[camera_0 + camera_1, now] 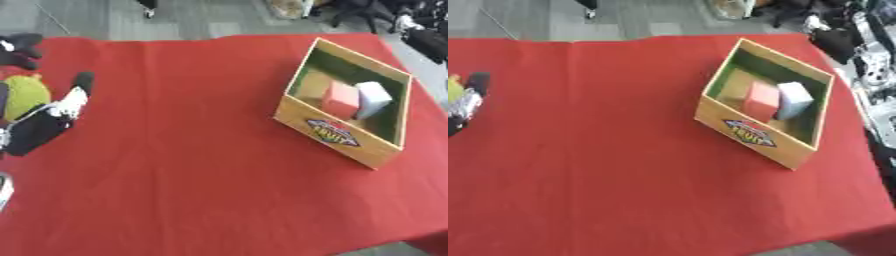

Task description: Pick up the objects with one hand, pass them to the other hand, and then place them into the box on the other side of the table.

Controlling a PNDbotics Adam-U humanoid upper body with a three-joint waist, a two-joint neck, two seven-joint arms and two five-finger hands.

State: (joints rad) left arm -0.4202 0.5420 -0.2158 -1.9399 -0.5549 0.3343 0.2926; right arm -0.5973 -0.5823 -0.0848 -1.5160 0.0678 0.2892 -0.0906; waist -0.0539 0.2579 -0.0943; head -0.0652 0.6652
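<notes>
A rounded yellow-green object (24, 94) shows at the far left edge, over the red tablecloth (192, 150). My left hand (48, 120), black with white parts, is around it, with one finger (81, 82) pointing up beside it and dark parts on its other side. The right eye view shows only a sliver of this hand (465, 107). On the right of the table stands an open wooden box (331, 134) with a fruit label on its near wall. Inside it lie a red block (341, 99) and a pale block (374, 98). My right hand appears at the upper right in both views.
A black shape (19, 50) lies at the table's far left corner. My dark and silver right arm shows beyond the table's right edge. Grey floor runs behind the far edge. Bare red cloth stretches between my left hand and the box.
</notes>
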